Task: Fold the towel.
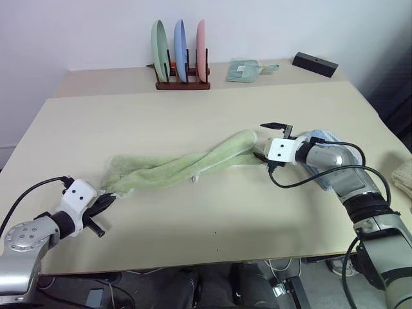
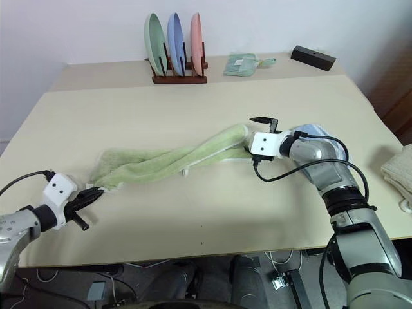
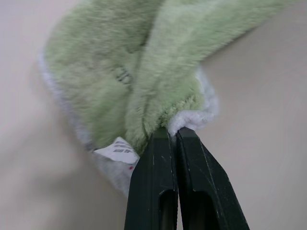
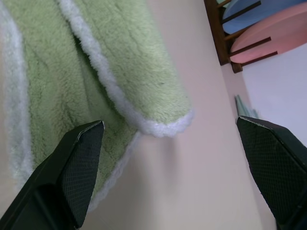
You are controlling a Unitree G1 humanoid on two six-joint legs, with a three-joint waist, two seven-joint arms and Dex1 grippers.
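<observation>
- handling the towel (image 1: 187, 166): soft, light, limp, twisted in front of the plate rack (image 1: 182, 84).
- left gripper (image 3: 173, 136) is clamped on its near corner.
- right gripper (image 4: 168, 158) gapes wide at the far end; pinch the white edging there.

A beige worktop (image 1: 193, 225) fills the middle of the frame, a second one (image 1: 109, 80) butted behind it against a plain white wall (image 1: 77, 29) along the top.
</observation>
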